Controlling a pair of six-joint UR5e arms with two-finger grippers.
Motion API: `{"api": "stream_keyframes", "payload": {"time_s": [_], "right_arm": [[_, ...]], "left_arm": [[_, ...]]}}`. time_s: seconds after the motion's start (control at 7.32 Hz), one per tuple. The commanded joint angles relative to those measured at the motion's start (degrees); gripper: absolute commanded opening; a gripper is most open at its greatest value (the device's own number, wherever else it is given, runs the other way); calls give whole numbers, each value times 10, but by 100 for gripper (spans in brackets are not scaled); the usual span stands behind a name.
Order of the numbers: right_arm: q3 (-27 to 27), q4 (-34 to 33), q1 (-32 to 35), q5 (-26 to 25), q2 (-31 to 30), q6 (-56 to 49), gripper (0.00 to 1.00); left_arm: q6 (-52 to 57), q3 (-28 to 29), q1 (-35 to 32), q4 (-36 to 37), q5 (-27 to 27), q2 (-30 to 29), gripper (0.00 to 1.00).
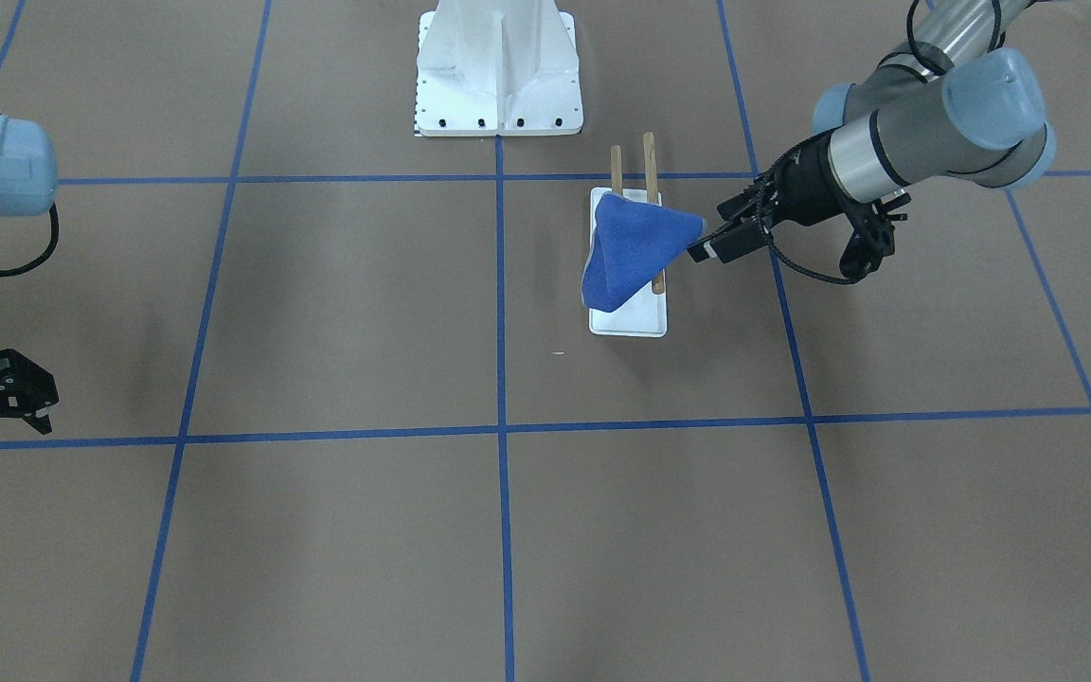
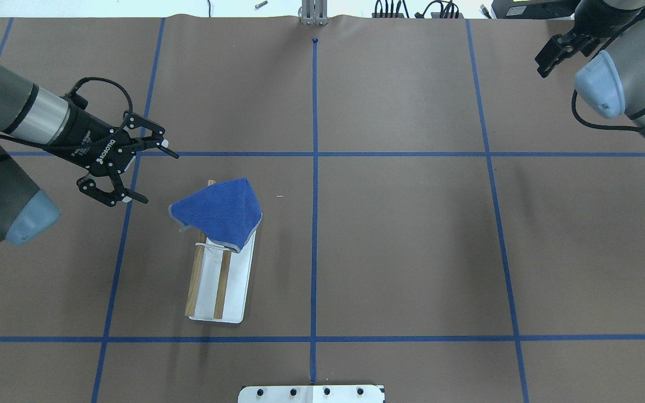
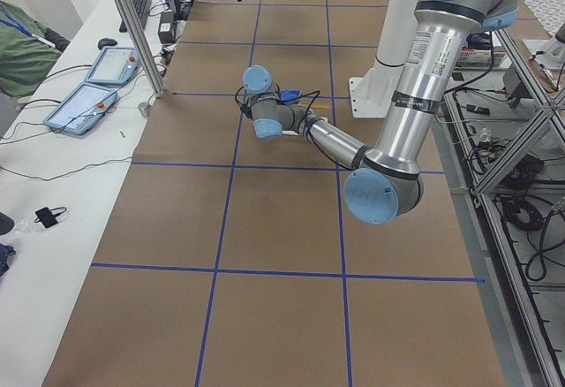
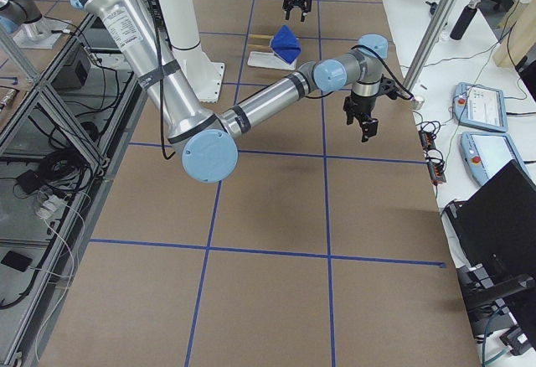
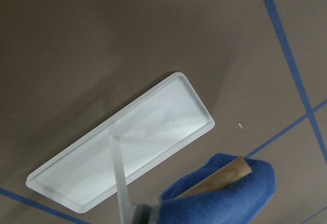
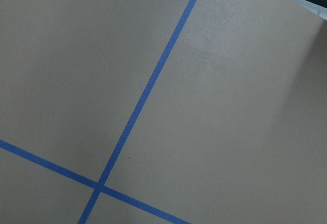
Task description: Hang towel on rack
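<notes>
Blue towel (image 2: 219, 211) near left tool (image 2: 162, 178), apart

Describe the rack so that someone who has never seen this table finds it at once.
On the brown table, look just left of the central blue tape line in the overhead view. The rack is a flat white plate carrying two thin wooden rods, with a blue towel draped over one end. The white pedestal nearby is bulkier, with bolt holes and no rods.

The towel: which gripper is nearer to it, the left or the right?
Left. The left gripper is just beside the towel, not touching it; the right gripper is far away across the table.
</notes>
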Motion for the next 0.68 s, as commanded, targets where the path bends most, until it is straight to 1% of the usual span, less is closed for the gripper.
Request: {"api": "stream_keyframes", "payload": {"time_s": [0.0, 0.14, 0.27, 0.55], "right_arm": [[0, 0, 17, 12, -9, 0, 100], [0, 0, 34, 15, -24, 0, 100], [0, -11, 57, 15, -43, -1, 100], [3, -20, 106, 16, -85, -36, 100]], "left_arm": [[34, 7, -48, -1, -4, 2, 99], [64, 9, -66, 0, -4, 6, 99], [126, 8, -83, 0, -1, 16, 99], [292, 8, -137, 3, -1, 33, 99]]}}
